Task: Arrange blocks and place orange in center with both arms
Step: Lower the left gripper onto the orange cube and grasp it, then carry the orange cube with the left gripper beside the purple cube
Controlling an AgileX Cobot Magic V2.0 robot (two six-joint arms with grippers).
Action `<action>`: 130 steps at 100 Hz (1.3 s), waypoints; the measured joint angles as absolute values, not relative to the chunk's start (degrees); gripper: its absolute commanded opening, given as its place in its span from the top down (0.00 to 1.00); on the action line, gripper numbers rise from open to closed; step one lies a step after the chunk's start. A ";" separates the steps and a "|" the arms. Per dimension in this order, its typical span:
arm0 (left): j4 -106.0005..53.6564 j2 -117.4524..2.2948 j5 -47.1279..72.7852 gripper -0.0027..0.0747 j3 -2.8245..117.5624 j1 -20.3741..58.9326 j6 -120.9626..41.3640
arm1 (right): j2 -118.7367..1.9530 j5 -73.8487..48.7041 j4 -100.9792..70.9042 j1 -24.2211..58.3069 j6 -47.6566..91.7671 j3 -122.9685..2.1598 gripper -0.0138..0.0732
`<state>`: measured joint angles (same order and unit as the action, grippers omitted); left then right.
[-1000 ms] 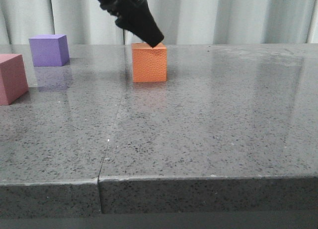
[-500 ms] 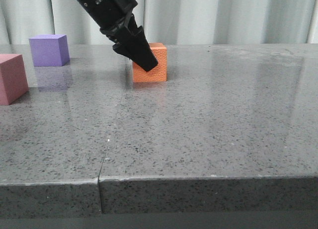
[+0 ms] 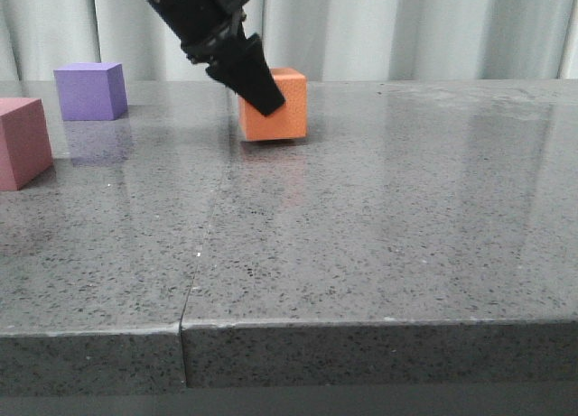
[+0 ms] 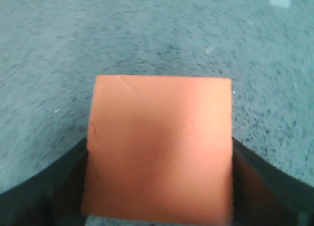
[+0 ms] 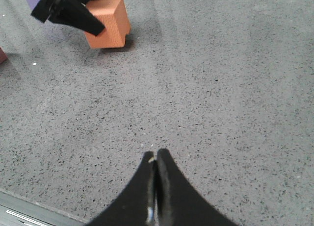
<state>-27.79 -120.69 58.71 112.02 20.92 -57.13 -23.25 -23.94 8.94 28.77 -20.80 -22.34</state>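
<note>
The left claw (image 3: 257,87) pinches the orange (image 3: 280,109) by opposite side faces, seemingly just off the tabletop (image 3: 379,217); light, squashy foam wants only gentle pressure.

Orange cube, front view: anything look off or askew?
Yes, slightly. The orange cube sits tilted, its bottom edge slanted with a shadow gap above the table, because the left claw is shut on it. The purple cube and pink-red cube sit flat. No damage visible.
</note>
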 measured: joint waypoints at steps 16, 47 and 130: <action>-17.44 -117.92 59.73 0.53 114.99 20.92 -37.39 | -23.25 -23.94 8.94 28.77 -20.80 -22.34 0.92; 5.92 -110.87 67.09 0.53 115.86 20.92 -6.20 | -23.25 -23.94 8.94 28.77 -20.80 -22.34 0.92; 16.87 -109.13 62.44 0.53 100.07 14.04 20.60 | -23.25 -23.94 8.94 28.77 -20.80 -22.34 0.92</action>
<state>16.87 -109.13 62.44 100.07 14.04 20.60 -23.25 -23.94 8.94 28.77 -20.80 -22.34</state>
